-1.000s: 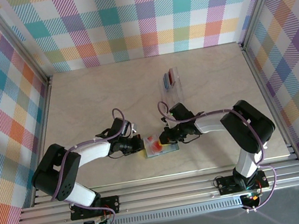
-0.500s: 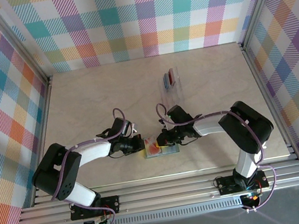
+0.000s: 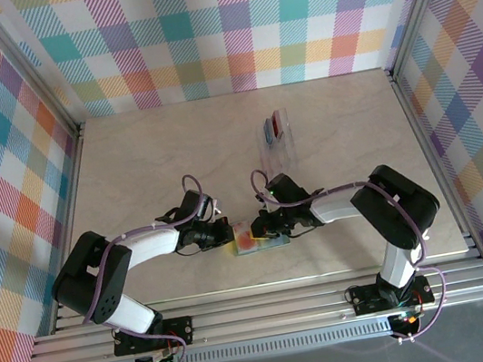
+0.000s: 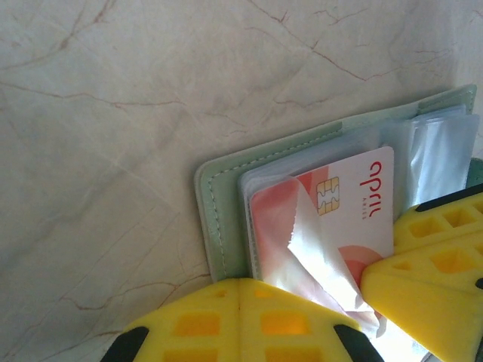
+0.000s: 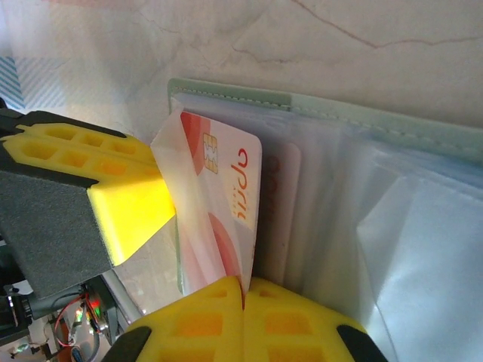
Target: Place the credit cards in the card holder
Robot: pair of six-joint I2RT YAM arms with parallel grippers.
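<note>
The sage-green card holder [image 3: 270, 243] [image 4: 215, 219] [image 5: 339, 113] lies open near the table's front edge, its clear sleeves fanned out. A pale credit card [image 4: 355, 204] [image 5: 235, 204] with an orange-red round mark stands partly inside a clear sleeve. My right gripper [image 5: 243, 285] [image 3: 262, 227] is shut on that card's edge. My left gripper [image 4: 240, 285] [image 3: 231, 234] is shut, with its tips against the holder's edge beside a lifted sleeve flap [image 4: 324, 256]. Whether it pinches anything there I cannot tell. The red card [image 3: 280, 122] and the blue card [image 3: 268, 129] stand farther back.
A clear plastic rack [image 3: 277, 146] holds the red and blue cards behind the right arm. Checked walls and metal rails [image 3: 88, 196] border the marble table [image 3: 146, 159] on three sides. Both arms meet over the holder at the front middle.
My right gripper has moved a little to the left with the pale card, which now sits deeper among the holder's sleeves. The left arm has stayed put.
</note>
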